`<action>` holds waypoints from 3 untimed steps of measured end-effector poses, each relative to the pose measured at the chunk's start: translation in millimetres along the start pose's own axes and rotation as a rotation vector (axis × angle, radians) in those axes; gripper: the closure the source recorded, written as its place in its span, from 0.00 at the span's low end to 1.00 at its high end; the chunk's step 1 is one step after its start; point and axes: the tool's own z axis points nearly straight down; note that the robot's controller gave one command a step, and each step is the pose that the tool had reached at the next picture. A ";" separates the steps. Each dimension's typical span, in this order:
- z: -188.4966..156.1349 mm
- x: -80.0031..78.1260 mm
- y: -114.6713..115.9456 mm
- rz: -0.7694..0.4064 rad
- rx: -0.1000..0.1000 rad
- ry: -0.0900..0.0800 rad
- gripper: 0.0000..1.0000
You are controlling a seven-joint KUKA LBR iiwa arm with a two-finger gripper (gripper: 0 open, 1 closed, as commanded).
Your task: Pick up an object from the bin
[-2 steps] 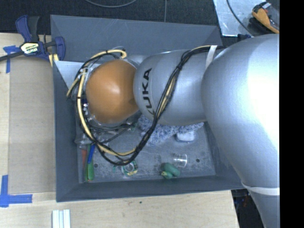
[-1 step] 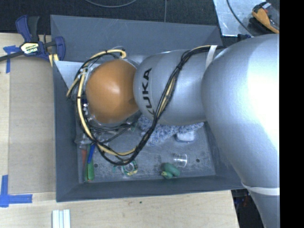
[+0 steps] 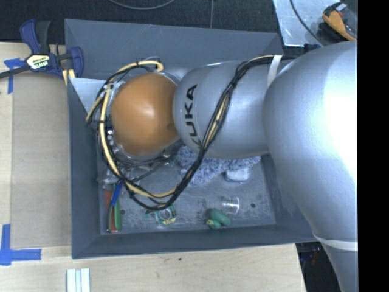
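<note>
Over the left half of the bin (image 3: 84, 181) hangs the orange wrist cover (image 3: 143, 114) (gripper state beneath: cannot tell), beside a blue-grey cloth (image 3: 209, 166).

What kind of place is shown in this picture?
Probably a robotics lab's bin-picking test station: a KUKA arm reaches into a grey metal bin holding small loose things, like a green object.

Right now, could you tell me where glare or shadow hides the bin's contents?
Camera view: a soft highlight sits on the orange wrist cover, with a brighter sheen on the silver arm; the arm shades the bin floor beneath it, while the green thing by the lower wall is lit.
</note>
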 end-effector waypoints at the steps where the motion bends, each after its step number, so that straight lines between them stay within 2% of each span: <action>1: -16.0 -0.4 -0.5 0.004 0.002 -0.003 1.00; 2: -21.5 -1.1 -1.1 0.007 0.004 -0.007 1.00; 3: -37.7 0.3 0.8 0.008 -0.003 0.000 1.00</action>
